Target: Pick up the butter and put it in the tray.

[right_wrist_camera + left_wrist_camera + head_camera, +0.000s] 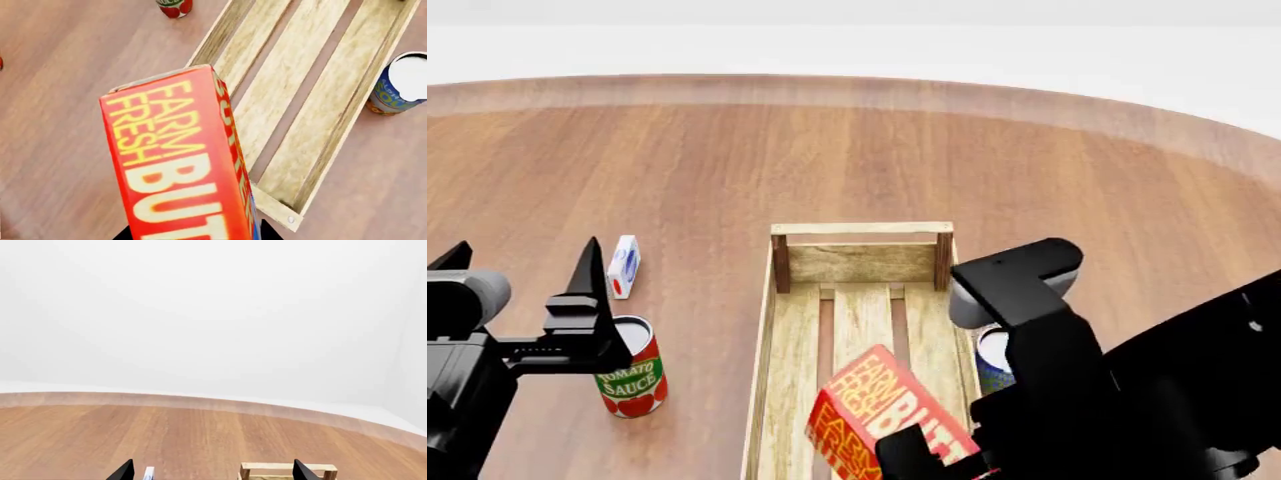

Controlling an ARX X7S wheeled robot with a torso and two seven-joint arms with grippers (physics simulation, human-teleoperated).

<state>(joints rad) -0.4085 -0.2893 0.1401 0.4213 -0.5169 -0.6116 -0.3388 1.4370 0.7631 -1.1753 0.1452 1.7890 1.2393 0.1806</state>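
Observation:
The butter (874, 415) is a red and orange carton printed "FARM FRESH BUTTER". My right gripper (924, 458) is shut on it and holds it tilted above the near end of the tray (861, 231). The tray is a long crate of pale wooden slats. In the right wrist view the butter (177, 155) fills the middle, over the tray's near-left corner (273, 210), with my right gripper (193, 236) clamped on its lower end. My left gripper (521, 258) is open and empty, left of the tray. It shows open in the left wrist view (213, 475) too.
A tomato sauce can (631, 380) stands left of the tray, close to my left arm. A small white-blue carton (623, 266) lies beyond it. A blue can (993, 362) stands against the tray's right side. The wooden table (827, 150) ends at a curved far edge.

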